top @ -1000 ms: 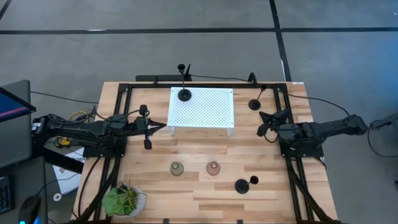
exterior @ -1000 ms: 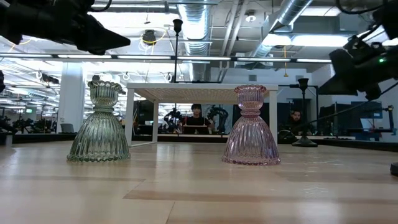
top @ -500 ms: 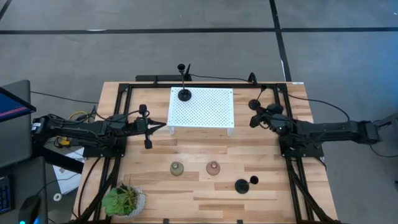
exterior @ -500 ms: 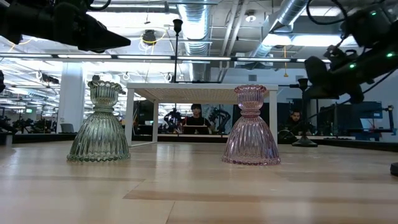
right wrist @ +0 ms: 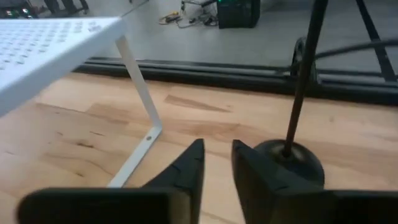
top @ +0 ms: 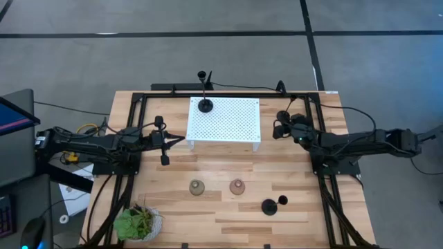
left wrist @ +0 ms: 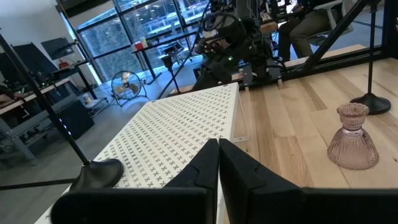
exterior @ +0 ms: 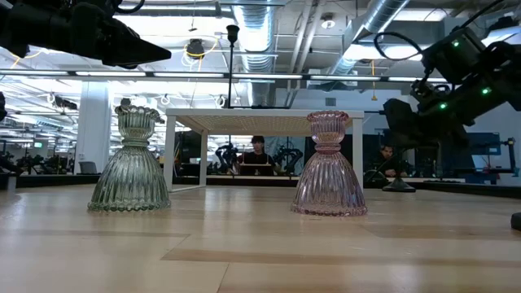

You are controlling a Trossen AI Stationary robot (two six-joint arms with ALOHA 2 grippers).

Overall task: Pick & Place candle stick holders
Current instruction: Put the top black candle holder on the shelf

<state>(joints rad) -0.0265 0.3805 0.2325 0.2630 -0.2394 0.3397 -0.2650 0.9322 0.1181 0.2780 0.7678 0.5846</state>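
One slim black candle stick holder (top: 205,105) stands on the white perforated shelf (top: 228,121). A second black one (right wrist: 289,160) stands on the table at the shelf's right end, just ahead of my right gripper (right wrist: 217,158) and a little to one side of it. That gripper is open by a narrow gap and touches nothing. A third black one (top: 268,206) stands near the table's front. The pink holder (top: 237,186) and the olive-green holder (top: 197,187) stand on their wide bases. My left gripper (top: 181,140) is shut and empty, above the table left of the shelf.
A leafy potted plant (top: 138,223) stands at the table's near left corner. A black frame rail (top: 228,95) runs along the far edge and down both sides. The shelf's thin white leg (right wrist: 140,146) stands close to my right gripper. People sit in the room beyond (exterior: 257,155).
My right gripper has gone down and toward the table's far left, from beside the right rail to the black holder at the shelf's right end. My left arm has kept still.
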